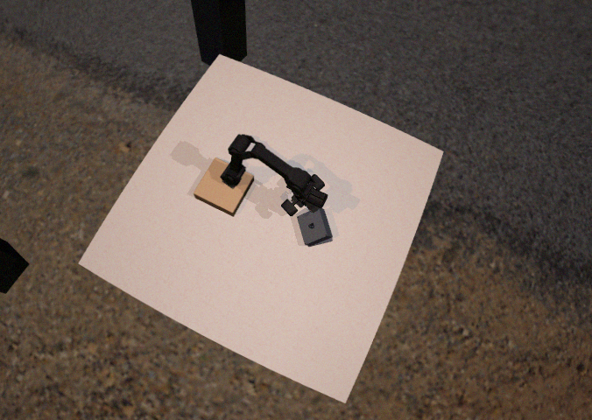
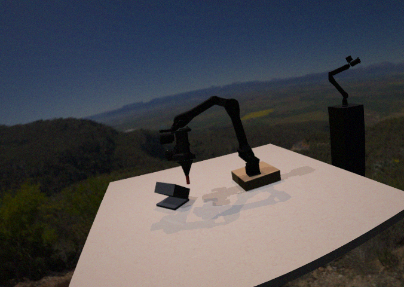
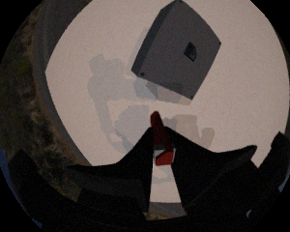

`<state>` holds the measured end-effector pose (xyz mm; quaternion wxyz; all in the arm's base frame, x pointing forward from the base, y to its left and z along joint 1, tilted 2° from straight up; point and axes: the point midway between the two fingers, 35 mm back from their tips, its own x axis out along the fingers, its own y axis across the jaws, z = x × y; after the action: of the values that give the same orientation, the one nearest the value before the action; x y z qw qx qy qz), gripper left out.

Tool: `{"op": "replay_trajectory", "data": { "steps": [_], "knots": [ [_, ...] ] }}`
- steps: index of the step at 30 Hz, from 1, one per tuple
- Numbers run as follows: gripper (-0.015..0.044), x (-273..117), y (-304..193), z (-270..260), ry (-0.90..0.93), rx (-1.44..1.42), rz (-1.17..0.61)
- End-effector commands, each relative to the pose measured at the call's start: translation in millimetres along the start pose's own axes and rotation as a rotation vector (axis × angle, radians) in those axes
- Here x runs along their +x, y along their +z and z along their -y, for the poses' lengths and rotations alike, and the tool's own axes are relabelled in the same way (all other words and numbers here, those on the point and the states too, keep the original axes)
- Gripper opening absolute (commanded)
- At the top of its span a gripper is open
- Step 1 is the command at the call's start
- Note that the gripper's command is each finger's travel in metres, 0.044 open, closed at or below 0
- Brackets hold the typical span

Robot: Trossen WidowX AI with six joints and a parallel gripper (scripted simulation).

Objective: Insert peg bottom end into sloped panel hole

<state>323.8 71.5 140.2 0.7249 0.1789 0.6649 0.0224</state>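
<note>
Between the black jaws at the bottom of the wrist view, a red peg (image 3: 159, 142) is clamped, held above the white tabletop (image 3: 248, 91). Beyond it lies the grey sloped panel (image 3: 174, 52), its dark hole (image 3: 190, 50) facing up, apart from the peg.

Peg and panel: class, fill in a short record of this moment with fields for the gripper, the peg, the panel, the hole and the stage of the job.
gripper: shut on the peg, pointing down, raised off the table
peg: red, held between the fingers, lower end free in the air
panel: dark grey sloped block on the table, beside the gripper, apart from the peg
hole: one small opening in the panel face, nothing in it
stage: peg picked up, not yet pushed in
</note>
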Motion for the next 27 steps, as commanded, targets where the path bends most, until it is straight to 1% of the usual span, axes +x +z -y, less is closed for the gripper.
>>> {"op": "replay_trajectory", "data": {
  "steps": [1, 27],
  "knots": [
    [0.0, -2.2, 2.1, 0.9, 0.015, 0.051, 0.006],
    [0.0, -12.1, 12.9, 15.4, 0.069, 0.381, 0.021]
  ]
}}
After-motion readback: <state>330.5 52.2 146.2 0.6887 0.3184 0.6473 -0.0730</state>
